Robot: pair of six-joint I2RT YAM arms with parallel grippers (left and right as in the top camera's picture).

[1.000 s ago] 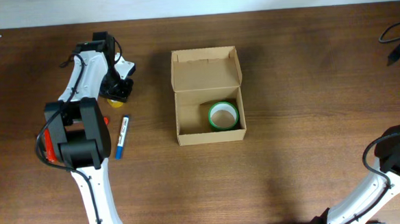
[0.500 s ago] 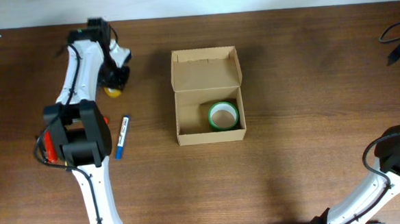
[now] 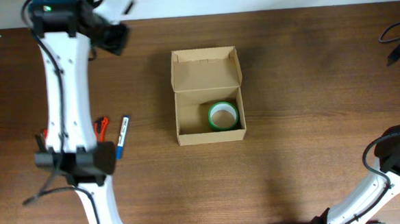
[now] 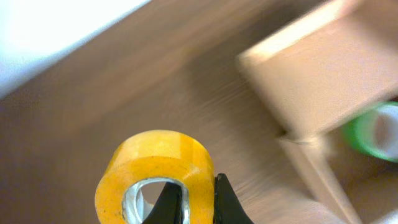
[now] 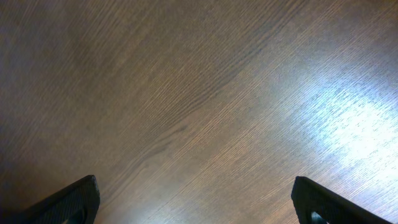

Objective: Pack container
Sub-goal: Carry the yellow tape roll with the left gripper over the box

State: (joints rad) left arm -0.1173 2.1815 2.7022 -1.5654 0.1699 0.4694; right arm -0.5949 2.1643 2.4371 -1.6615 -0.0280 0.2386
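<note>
The left end effector [image 4: 189, 202], at the far left, grasps a yellow tape roll [image 4: 155, 165]; the open container [image 3: 205, 70] sits on the surface [image 3: 310, 120] right of it, holding green tape [image 3: 223, 115]. The right end effector [image 5: 193, 199] stands released

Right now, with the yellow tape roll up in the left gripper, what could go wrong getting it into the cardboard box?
The left gripper pinches only one wall of the yellow tape roll, so it might swivel or slip in transit. The green tape roll already fills the right side of the cardboard box; a drop there could land on it or on the rim. The open lid flap may catch the arm.
</note>
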